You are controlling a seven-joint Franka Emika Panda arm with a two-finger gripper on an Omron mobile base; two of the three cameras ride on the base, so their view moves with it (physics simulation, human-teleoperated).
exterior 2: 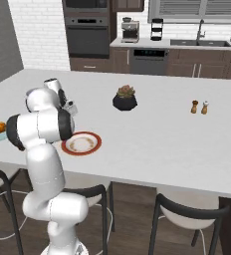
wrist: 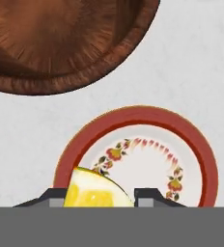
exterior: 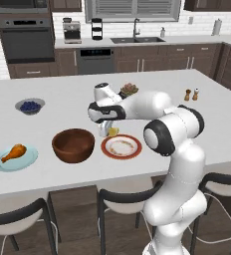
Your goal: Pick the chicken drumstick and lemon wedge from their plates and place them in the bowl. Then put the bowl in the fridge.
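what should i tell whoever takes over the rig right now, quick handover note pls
Gripper: shut on the lemon wedge, lifted just above the red-rimmed plate, right beside the wooden bowl.
Chicken drumstick: untouched on the light blue plate, on the far side of the bowl from the gripper.
Bowl: on the island counter between the two plates; no food can be seen in it.
Done: lemon wedge picked up.
Left: drop the wedge in the bowl, fetch the drumstick and add it, then carry the bowl to the fridge.
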